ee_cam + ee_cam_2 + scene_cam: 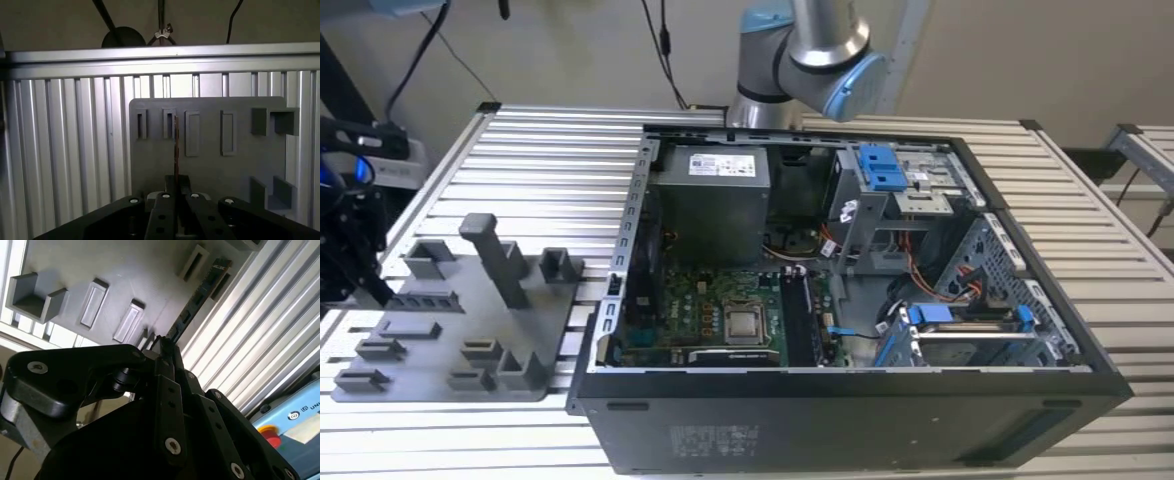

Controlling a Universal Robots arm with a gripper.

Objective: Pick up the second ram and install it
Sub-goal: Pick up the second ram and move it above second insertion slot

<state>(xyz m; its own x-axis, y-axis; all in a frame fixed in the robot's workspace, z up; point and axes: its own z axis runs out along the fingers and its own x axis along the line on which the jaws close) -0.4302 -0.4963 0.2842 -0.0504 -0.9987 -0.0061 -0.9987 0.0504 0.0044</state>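
Spanning the scene, a slatted metal worktop point(547, 150) carries an open computer case point(854, 425) toward the exterior view's right and a grey fixture tray point(554, 320) toward its left, the two just beside each other. Green motherboard point(707, 305) lies flat on the case floor, processor point(744, 323) near its middle. Tray has upright posts point(491, 250) and a row of narrow slots point(227, 132). Second ram point(200, 295) is over the tray, not in the case. In the second wrist view it runs out from the jaws as a dark board with black chips. In the first wrist view the second ram point(176, 145) shows edge-on, a thin line whose visible end falls at one of the slots. Cannot tell whether the board sits in that slot or hangs just clear of it. Jaws are closed almost flat, pinching the second ram by its two faces; where along its length, cannot tell. Step in hand, as I judge it: the pick from the tray. Done well, it wants a pull straight out along the slot's line, board kept square to the tray with no twist, since so thin a stick would likely bind or flex if levered sideways. Posts stand near; worth gaining height over them before any sideways travel.
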